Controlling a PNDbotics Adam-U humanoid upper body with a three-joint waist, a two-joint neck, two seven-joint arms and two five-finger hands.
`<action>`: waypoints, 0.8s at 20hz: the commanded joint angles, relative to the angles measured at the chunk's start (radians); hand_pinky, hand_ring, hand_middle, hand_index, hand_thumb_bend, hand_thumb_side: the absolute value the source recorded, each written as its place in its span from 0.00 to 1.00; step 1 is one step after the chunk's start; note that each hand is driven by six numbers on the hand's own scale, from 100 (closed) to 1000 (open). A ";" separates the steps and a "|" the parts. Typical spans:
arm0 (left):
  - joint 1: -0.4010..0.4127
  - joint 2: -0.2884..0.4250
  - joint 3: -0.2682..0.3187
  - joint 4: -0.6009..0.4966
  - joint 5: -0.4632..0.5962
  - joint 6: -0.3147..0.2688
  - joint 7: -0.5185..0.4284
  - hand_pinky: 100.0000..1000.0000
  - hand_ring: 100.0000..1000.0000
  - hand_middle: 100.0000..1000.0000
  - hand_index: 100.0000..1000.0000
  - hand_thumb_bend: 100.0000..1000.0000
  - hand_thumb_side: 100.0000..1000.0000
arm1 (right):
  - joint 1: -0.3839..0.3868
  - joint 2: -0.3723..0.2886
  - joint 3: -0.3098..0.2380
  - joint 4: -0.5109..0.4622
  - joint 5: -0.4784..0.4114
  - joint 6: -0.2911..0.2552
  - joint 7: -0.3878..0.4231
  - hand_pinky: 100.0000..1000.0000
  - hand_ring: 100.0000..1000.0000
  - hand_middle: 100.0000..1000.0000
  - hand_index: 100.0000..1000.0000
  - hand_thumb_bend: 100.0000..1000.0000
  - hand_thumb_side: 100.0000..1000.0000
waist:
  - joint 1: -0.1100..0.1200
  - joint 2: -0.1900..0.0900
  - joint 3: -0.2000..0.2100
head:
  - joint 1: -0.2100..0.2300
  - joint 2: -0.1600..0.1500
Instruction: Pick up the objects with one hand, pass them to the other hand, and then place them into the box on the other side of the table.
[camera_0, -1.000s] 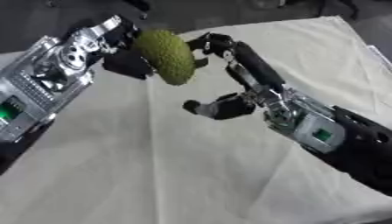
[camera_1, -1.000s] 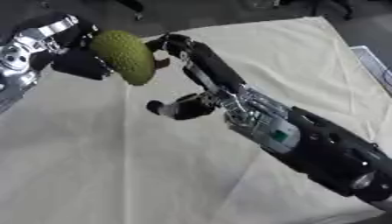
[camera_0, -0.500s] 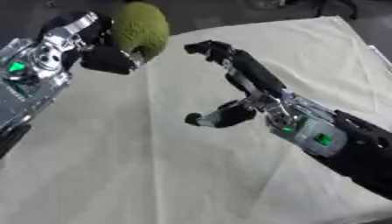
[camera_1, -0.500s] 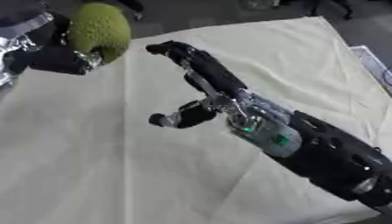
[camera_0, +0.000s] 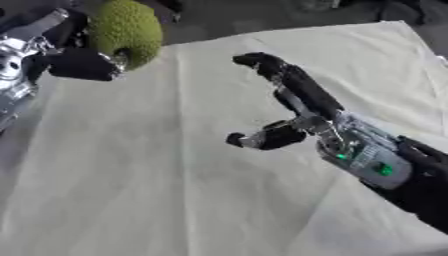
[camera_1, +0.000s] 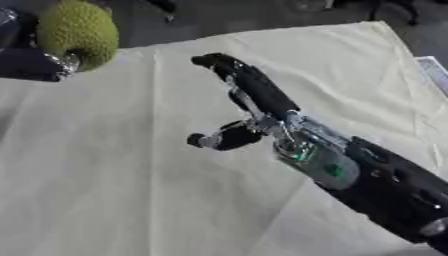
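Observation:
A bumpy green fruit, shaped like a jackfruit (camera_0: 127, 31), hangs at the upper left over the table's far left edge. My left hand (camera_0: 77, 62) is shut on it from below and from the left. My right hand (camera_0: 293, 112) stays open above the middle of the cream cloth (camera_0: 175, 175), fingers stretched toward the far side and thumb pointing left. It holds nothing and stands well apart from the fruit. No box shows in either view.
The cream cloth covers the table, with wrinkles at the right. A dark floor runs along the far edge. A pale flat thing (camera_1: 435, 67) shows at the right edge beyond the cloth.
My left hand has carried the green fruit up and to the left, away from my right hand. The right hand has let go and drawn back a little, fingers open.

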 joint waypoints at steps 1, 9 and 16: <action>0.004 0.071 0.044 -0.016 -0.010 -0.006 0.018 0.53 0.37 0.20 0.37 0.00 0.00 | 0.001 -0.032 -0.018 -0.013 0.013 0.005 0.000 0.78 0.90 0.85 0.93 0.66 0.18 | -0.001 -0.009 0.000 | 0.037 -0.018; 0.089 0.194 0.144 -0.019 -0.050 0.012 0.053 0.54 0.39 0.20 0.37 0.00 0.00 | 0.043 -0.040 -0.021 -0.013 0.051 -0.006 0.010 0.79 0.90 0.84 0.93 0.69 0.21 | -0.015 -0.011 0.001 | 0.207 -0.041; 0.172 0.245 0.232 0.106 -0.148 -0.043 0.081 0.55 0.39 0.21 0.37 0.00 0.00 | 0.093 -0.053 -0.036 -0.013 0.095 -0.061 -0.007 0.81 0.89 0.84 0.92 0.64 0.22 | -0.042 -0.006 -0.004 | 0.273 -0.054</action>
